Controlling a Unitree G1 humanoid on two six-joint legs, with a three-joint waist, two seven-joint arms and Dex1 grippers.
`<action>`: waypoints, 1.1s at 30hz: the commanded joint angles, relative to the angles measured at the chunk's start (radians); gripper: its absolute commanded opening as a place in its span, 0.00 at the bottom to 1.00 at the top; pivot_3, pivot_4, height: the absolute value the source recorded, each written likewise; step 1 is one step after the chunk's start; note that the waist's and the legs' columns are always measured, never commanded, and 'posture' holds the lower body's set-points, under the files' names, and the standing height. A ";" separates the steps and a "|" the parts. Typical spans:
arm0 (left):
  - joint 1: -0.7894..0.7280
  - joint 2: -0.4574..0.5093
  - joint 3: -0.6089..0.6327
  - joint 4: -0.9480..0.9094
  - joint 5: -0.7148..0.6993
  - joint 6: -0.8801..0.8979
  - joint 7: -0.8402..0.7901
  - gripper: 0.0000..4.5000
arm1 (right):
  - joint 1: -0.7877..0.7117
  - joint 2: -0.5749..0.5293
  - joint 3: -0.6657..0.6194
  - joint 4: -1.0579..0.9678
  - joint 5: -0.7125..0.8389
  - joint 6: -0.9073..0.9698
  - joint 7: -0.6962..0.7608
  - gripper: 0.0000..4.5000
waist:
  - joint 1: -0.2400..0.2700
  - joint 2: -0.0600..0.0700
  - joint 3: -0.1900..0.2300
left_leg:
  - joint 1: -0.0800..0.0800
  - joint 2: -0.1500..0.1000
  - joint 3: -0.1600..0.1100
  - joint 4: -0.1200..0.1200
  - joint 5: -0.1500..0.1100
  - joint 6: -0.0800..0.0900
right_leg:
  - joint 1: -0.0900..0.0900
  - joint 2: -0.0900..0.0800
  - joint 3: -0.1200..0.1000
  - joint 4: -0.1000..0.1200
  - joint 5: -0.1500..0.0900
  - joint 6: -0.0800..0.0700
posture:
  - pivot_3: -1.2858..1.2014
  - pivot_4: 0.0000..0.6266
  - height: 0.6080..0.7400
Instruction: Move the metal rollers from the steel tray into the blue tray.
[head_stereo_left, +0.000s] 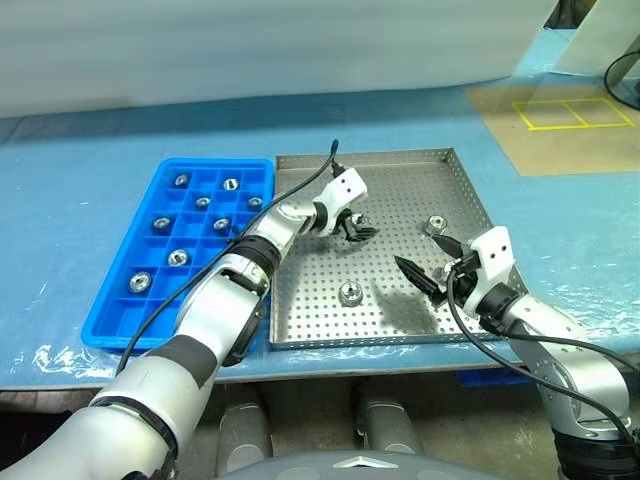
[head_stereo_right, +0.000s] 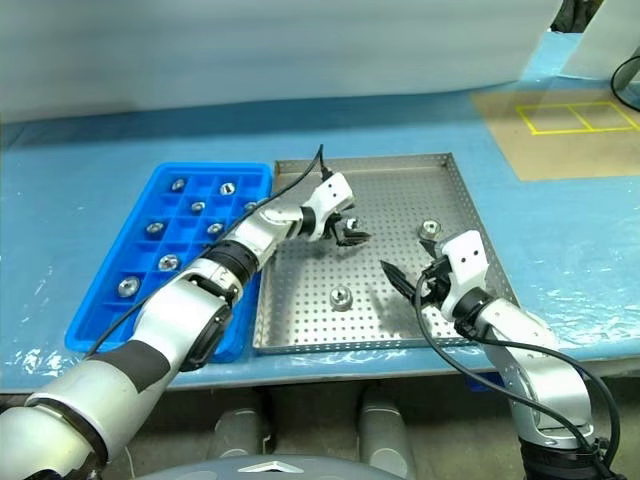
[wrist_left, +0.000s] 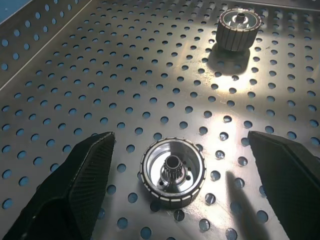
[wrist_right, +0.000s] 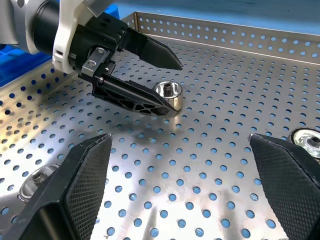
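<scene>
Blue-covered tabletop is carrying the blue tray beside the perforated steel tray. Left gripper is reaching down over the steel tray, jaws spread around 1 ribbed metal roller. Right gripper is hovering nearby, jaws spread, empty. 2 more rollers are lying on the steel tray; 8 are sitting in the blue compartments.

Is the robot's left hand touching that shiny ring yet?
Apart. The left wrist view shows the left gripper open, the metal roller sitting between its fingers with bare steel tray either side.
</scene>
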 joint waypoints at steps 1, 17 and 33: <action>-0.033 -0.007 0.017 0.024 0.018 -0.009 0.018 1.00 | 0.004 -0.014 -0.027 -0.066 0.020 -0.001 -0.008 1.00 | 0.000 0.000 0.000 | 0.000 0.000 0.000 0.000 0.000 0.000 | 0.000 0.000 0.000 0.000 0.000 0.000 | 0.33 0.24 1.00; -0.036 -0.020 0.067 0.037 0.030 -0.005 0.058 0.37 | -0.015 -0.011 -0.009 -0.056 0.016 -0.013 -0.024 1.00 | 0.000 0.000 0.000 | -0.001 0.000 0.000 0.000 0.000 0.001 | 0.000 0.000 0.000 -0.001 0.000 0.000 | 0.34 0.24 1.00; 0.308 0.113 0.143 -0.835 -0.069 0.333 0.116 0.37 | -0.317 0.011 0.175 0.280 -0.028 -0.135 0.150 1.00 | 0.026 0.000 0.000 | -0.001 0.001 0.000 -0.001 0.000 0.001 | -0.001 0.000 -0.002 0.000 0.000 -0.001 | 0.47 0.24 1.00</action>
